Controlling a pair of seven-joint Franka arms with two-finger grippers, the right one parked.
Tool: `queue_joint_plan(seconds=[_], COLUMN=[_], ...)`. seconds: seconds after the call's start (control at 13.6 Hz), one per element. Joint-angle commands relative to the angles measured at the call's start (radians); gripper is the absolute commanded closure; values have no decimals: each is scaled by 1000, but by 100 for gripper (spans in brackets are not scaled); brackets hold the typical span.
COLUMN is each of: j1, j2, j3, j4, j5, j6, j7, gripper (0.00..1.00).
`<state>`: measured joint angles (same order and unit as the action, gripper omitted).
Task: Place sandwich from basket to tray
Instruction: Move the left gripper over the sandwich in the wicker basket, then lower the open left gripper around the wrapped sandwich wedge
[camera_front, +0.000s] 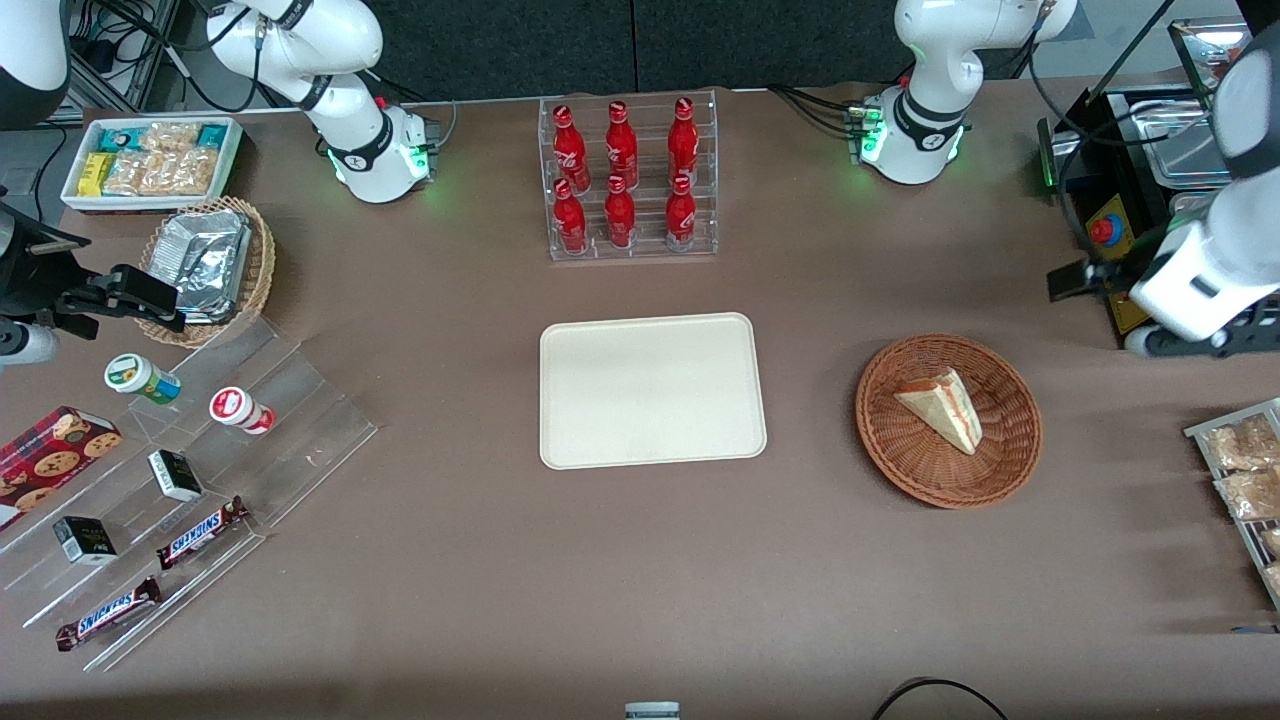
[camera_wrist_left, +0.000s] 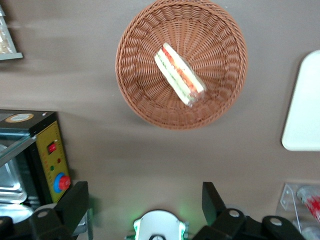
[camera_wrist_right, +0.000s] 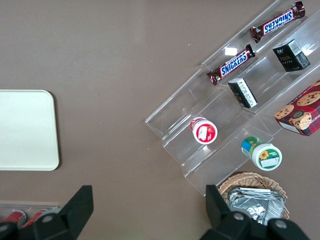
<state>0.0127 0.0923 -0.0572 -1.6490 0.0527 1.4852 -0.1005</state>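
The sandwich (camera_front: 940, 408) (camera_wrist_left: 179, 75), a pale bread wedge with red and green layers on its cut edge, lies in the round reddish-brown wicker basket (camera_front: 948, 495) (camera_wrist_left: 150, 112). The cream tray (camera_front: 650, 390) (camera_wrist_left: 302, 105) (camera_wrist_right: 25, 130) lies bare at mid-table, beside the basket toward the parked arm's end. My left gripper (camera_front: 1075, 280) (camera_wrist_left: 145, 200) hangs well above the table, farther from the front camera than the basket and toward the working arm's end. It is open, with nothing between its black fingers (camera_wrist_left: 75, 200).
A black control box with a red button (camera_front: 1110, 230) (camera_wrist_left: 52, 160) stands close by the gripper. A wire tray of snack packets (camera_front: 1245, 470) lies at the working arm's end. A rack of red bottles (camera_front: 630, 180) stands farther from the front camera than the tray.
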Motion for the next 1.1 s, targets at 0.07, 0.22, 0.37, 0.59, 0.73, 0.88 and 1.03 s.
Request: queue_joint_plan(seconds=[0.07, 0.22, 0.37, 0.59, 0.73, 0.88, 1.03], j1=[-10, -34, -37, -66, -72, -72, -74], j2=[-23, -19, -28, -10, 7, 33, 52], j3=[0, -1, -1, -1, -1, -1, -1], j4=[-205, -303, -400, -463, -504, -554, -561], j5=[-2, -2, -5, -5, -11, -14, -14], j6=[263, 403, 537, 676, 791, 912, 923], j7=[-261, -423, -514, -666, -760, -814, -814], gripper=[0, 0, 0, 0, 0, 0, 0])
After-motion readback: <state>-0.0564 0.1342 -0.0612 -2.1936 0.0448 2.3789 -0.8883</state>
